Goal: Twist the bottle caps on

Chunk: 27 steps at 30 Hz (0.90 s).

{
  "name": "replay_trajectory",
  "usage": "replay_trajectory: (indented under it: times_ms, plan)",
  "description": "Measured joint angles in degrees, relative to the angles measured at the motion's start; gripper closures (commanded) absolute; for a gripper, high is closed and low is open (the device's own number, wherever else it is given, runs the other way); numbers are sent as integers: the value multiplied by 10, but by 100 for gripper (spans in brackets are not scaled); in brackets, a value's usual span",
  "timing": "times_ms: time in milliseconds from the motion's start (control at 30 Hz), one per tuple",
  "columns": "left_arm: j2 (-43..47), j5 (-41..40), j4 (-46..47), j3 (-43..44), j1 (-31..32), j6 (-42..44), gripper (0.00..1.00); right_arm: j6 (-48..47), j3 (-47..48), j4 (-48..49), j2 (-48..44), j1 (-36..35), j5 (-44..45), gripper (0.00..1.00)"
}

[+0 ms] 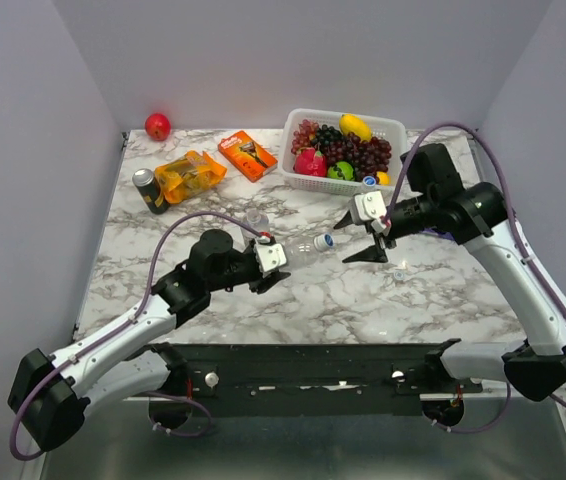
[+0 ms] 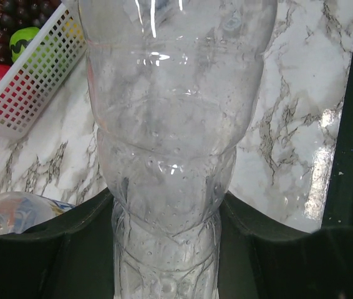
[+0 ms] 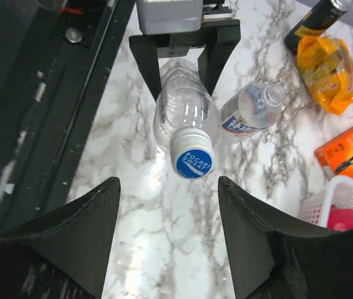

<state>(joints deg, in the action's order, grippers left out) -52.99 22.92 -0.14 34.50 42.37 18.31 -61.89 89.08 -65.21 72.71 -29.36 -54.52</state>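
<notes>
Left claw (image 1: 285, 260) grips a bottle (image 3: 186, 112) whose blue cap (image 3: 192, 161) looks seated; right claw (image 3: 167, 184) gapes empty just off it; second bottle (image 3: 251, 109) stands uncapped, left to do

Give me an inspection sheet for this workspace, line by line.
Surface: marble table, glossy.
Job's things: bottle carries a blue cap; labelled bottle stands uncapped; pale cap loose on the marble; second blue cap beside fruit basket.
Clutter: drink can, orange bag, orange box, fruit basket, red fruit.
Grippers: left gripper shut on bottle; right gripper open, facing its cap.
Cables: purple cables loop along both arms.
Surroundings: plain grey walls.
</notes>
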Motion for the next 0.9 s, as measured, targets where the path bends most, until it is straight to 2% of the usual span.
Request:
replay_trajectory:
  times_ms: [200,300,567,767,867,900]
  plan:
    - [-6,18,-9,7,-2,18,100,-98,-12,23,33,-14,13,34]
    - [-9,21,-16,7,-2,22,100,-123,-12,27,42,-17,14,40]
    - [-10,22,-13,7,-4,23,100,-165,-5,15,44,-30,14,41]
    - [-10,22,-12,7,-4,25,100,-195,15,-15,58,-44,14,50]
    - [-10,22,-10,7,-4,24,100,-204,16,-22,65,-45,14,56]
    - [-10,21,-9,7,-4,24,100,-205,17,-24,67,-46,14,61]
